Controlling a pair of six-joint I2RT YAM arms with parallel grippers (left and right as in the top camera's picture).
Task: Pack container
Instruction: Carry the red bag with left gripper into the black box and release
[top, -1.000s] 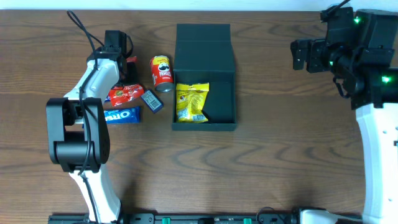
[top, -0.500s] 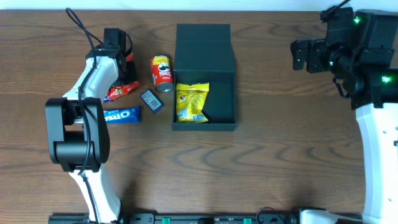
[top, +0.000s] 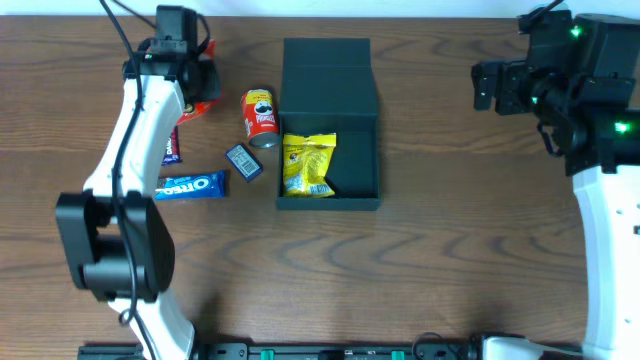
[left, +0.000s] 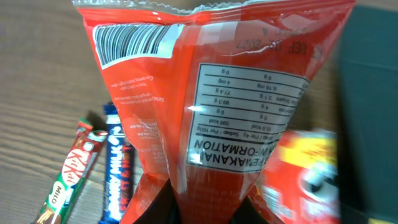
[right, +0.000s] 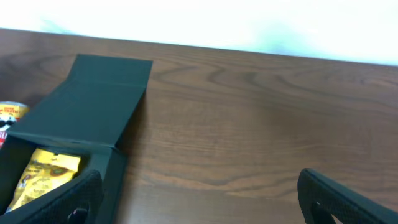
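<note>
Left gripper (left: 205, 208) pinches a red snack packet (left: 211, 93) by one end, jaws nearly closed on it, packet held up over the far-left part of the table. We see the right gripper (right: 199, 190) spread wide, holding nothing, well right of the container (top: 372, 150). The container sits mid-table, its flap lid laid back toward the far edge, with a yellow packet (top: 308, 165) inside on its left half. A Pringles can (top: 260, 117) lies just beside its left wall, between left gripper and container. We also mark a small dark pouch (top: 243, 162) and an Oreo pack (top: 190, 186) near the left arm. A KitKat bar (left: 71, 177) and a blue milk bar (left: 118, 165) lie side by side under the packet.
</note>
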